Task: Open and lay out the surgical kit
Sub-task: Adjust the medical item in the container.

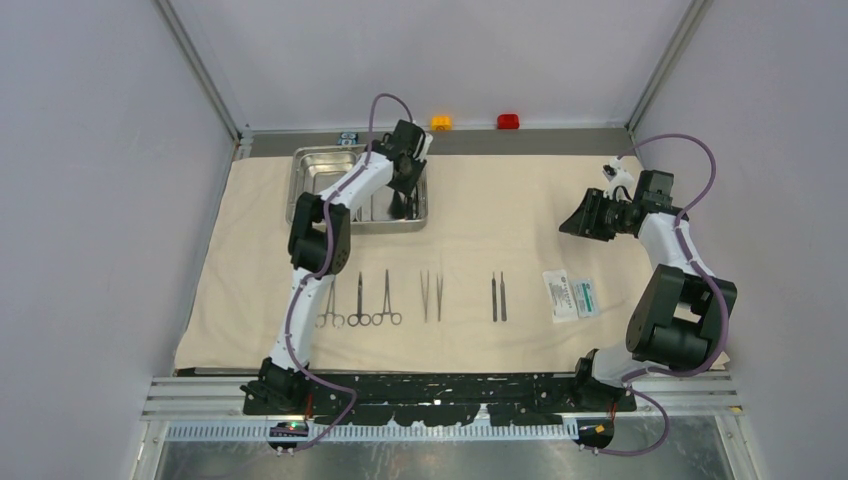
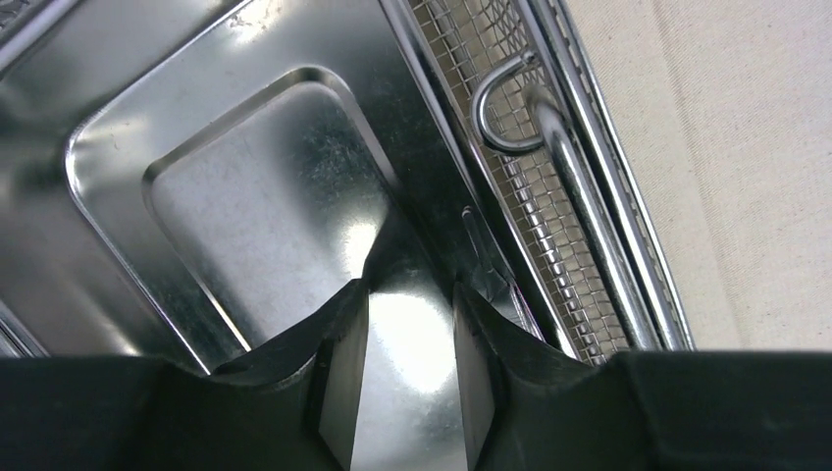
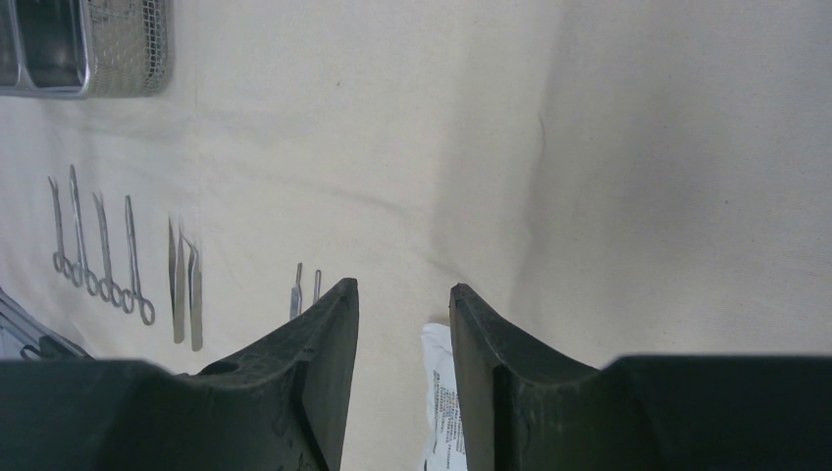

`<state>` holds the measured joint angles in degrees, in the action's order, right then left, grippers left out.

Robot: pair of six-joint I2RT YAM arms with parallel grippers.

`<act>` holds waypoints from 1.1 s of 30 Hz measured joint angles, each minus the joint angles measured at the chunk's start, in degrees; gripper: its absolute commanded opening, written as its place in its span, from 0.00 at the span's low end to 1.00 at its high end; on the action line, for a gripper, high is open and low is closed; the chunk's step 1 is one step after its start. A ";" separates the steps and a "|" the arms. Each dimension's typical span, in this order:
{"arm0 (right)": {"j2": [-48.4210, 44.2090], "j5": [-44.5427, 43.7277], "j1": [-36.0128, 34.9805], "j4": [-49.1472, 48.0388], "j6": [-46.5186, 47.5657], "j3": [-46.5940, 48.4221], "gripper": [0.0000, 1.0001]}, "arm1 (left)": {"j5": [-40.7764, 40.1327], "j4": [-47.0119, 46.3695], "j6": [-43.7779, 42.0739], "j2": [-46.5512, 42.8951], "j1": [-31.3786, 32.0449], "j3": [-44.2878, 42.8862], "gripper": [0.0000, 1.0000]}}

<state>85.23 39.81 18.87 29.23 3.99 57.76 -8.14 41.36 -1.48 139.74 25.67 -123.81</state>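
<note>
Top view, cloth wrap (image 1: 500, 200): it is lying open and flat over the table, and the tray is sitting on its far left part.
Top view, tray (image 1: 310, 165): the left arm is reaching over it, and the left gripper (image 1: 405, 205) is pointing down into its right part.
Top view, laid-out row: on the near side of the tray the ring-handled tools (image 1: 360, 300) are lying side by side. To the right of them the tweezers (image 1: 431, 295), the thin straight tools (image 1: 498, 297) and the packet (image 1: 571, 296) are lying, each one further from the tray.
Top view, right gripper (image 1: 580, 222): it is hanging over the cloth wrap, well apart from the tray, on its right.
Top view, buttons: an orange button (image 1: 441, 122) and a red button (image 1: 508, 121) are sitting beyond the tray, to its right.
Left wrist view, left gripper (image 2: 407, 294): its fingers are standing partly apart over the shiny tray (image 2: 255, 216). Bright metal is showing between them, and I cannot tell if they are pinching it.
Left wrist view, mesh basket (image 2: 520, 196): it is the outer wall around the shiny tray, showing along its right side.
Right wrist view, right gripper (image 3: 404, 289): its fingers are standing apart and are holding nothing. Only the cloth wrap (image 3: 638, 147) and the edge of the packet are showing in the gap.
Right wrist view, tray (image 3: 44, 49): it is showing in the upper left corner, far from this gripper, and the packet (image 3: 442, 392) is peeking out under the fingers.
</note>
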 measured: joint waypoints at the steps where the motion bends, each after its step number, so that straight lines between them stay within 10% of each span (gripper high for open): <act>1: 0.00 0.00 -0.02 0.00 -0.02 0.00 0.45 | 0.04 -0.22 0.07 0.02 -0.09 0.00 0.35; 33: 0.09 0.31 0.00 -0.02 -0.26 0.02 0.45 | 14.93 -2.82 10.14 -1.99 -3.56 3.63 0.45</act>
<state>85.32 40.12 18.87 29.21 3.73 57.78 6.79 38.54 8.67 137.75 22.11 -120.18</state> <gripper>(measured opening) 0.446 0.441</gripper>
